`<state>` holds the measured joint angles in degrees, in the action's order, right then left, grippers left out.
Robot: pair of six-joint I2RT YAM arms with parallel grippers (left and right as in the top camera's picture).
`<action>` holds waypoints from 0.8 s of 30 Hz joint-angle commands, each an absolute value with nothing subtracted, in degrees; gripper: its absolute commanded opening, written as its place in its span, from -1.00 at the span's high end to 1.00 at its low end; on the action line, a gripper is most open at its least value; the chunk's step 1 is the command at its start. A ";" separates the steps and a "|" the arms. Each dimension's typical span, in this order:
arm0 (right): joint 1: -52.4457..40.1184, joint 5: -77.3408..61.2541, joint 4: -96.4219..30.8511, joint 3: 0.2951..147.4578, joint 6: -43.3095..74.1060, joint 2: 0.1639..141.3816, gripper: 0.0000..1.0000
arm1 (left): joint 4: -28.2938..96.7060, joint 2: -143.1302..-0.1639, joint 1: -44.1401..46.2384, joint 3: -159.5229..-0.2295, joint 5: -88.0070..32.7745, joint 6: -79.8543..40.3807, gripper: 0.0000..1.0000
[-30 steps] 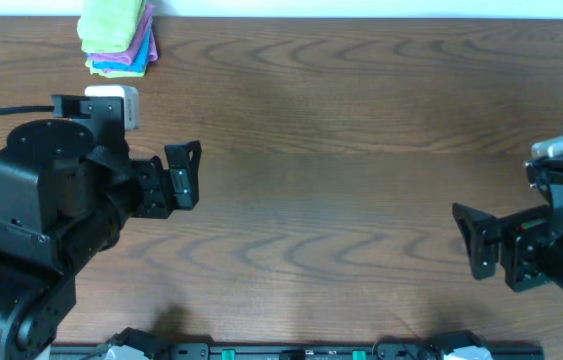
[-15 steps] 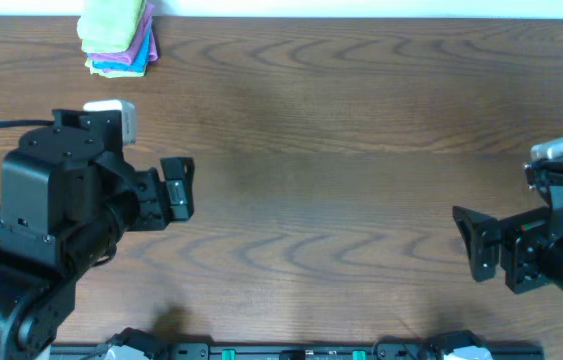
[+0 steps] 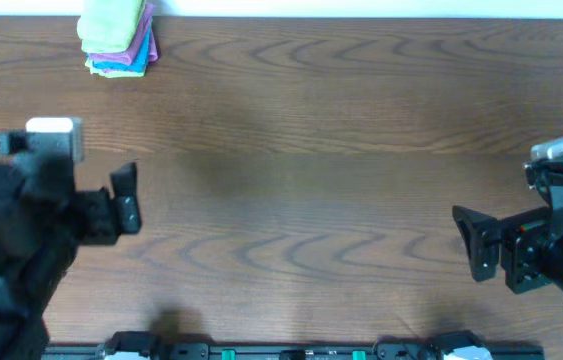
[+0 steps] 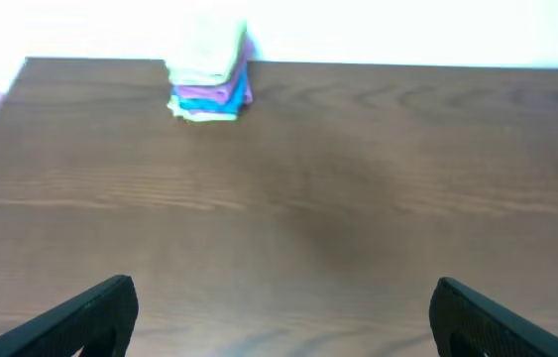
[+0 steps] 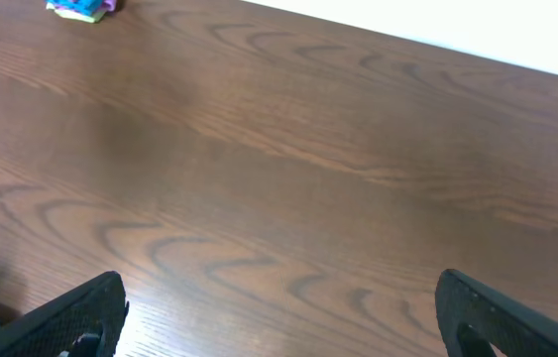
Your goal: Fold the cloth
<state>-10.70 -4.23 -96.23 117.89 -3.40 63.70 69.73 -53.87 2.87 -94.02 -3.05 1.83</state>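
Observation:
The lime-green cloth [image 3: 111, 20] lies folded on top of a small stack at the table's far left corner, over a purple cloth and a blue cloth. It also shows in the left wrist view [image 4: 207, 48], pale and blurred. My left gripper [image 3: 128, 198] is open and empty at the left side of the table, well short of the stack; its fingers show in the left wrist view [image 4: 279, 307]. My right gripper [image 3: 469, 243] is open and empty at the right side; its fingers show in the right wrist view [image 5: 279, 302].
The purple cloth [image 3: 146, 42] and the blue cloth [image 3: 121, 66] lie under the green one; the stack shows small in the right wrist view [image 5: 80, 7]. The wooden table [image 3: 311, 150] reaches a white wall at the far edge.
My left arm has drawn back to the left and toward the table's front, with its gripper still open. The right arm and the cloth stack have not moved.

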 commanded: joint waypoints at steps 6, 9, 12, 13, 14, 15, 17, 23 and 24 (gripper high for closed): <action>-10.92 -3.81 -96.27 117.51 -3.49 63.75 -0.98 | 58.85 -36.01 -1.23 -73.65 -6.92 9.87 -0.90; -10.92 -3.81 -96.27 117.51 -3.49 63.75 -0.98 | 54.54 -30.30 -1.93 -64.77 -7.55 9.82 -0.90; -10.92 -3.81 -96.27 117.51 -3.49 63.75 -0.99 | 49.89 -24.43 -2.79 -55.59 -8.95 9.61 -0.90; -10.92 -3.79 -96.27 117.51 -3.49 63.75 -0.98 | 48.49 -22.87 -2.83 -53.15 -9.26 9.50 -0.90; -10.92 -3.81 -96.27 117.51 -3.49 63.75 -0.98 | 47.07 -21.32 -2.90 -50.68 -9.61 8.97 -0.91; -10.92 -3.81 -96.27 117.51 -3.49 63.75 -0.98 | 45.19 -19.35 -3.05 -47.53 -10.22 8.49 -0.90; -10.92 -3.81 -96.27 117.51 -3.49 63.75 -0.98 | 42.09 -16.45 -3.07 -42.57 -10.81 7.94 -0.90; -10.92 -3.79 -96.27 117.51 -3.49 63.75 -0.99 | 34.52 -9.72 -3.88 -28.99 -11.66 6.39 -0.90; -10.92 -3.81 -96.27 117.51 -3.49 63.75 -0.98 | 33.67 -8.95 -4.03 -27.49 -11.66 5.78 -0.90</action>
